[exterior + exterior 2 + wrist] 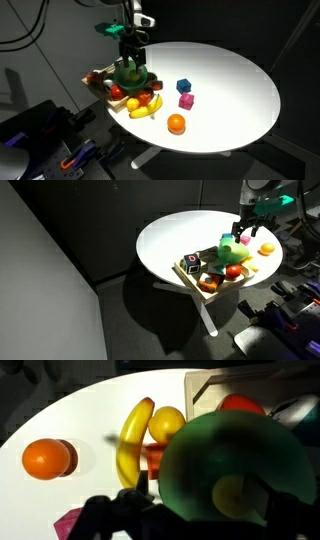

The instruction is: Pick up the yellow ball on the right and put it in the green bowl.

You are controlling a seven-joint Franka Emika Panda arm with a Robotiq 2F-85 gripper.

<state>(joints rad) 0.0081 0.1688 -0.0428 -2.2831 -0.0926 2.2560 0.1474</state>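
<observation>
The green bowl [132, 76] [231, 251] stands at the table's edge partly on the tray of toy food. In the wrist view it fills the lower right [205, 445]. The small yellow ball [235, 496] lies inside the bowl, close to my right finger. My gripper [132, 60] [245, 230] [200, 492] hangs straight above the bowl with its fingers spread wide, well above the bowl's rim. It is open and holds nothing.
A banana [133, 438], a round yellow fruit [166, 425] and a red fruit [240, 404] lie next to the bowl. The orange ball [176, 123] [46, 458], a blue cube [183, 86] and a magenta cube [186, 101] sit on the white round table [240, 80]. A wooden tray [192, 280] holds toy food.
</observation>
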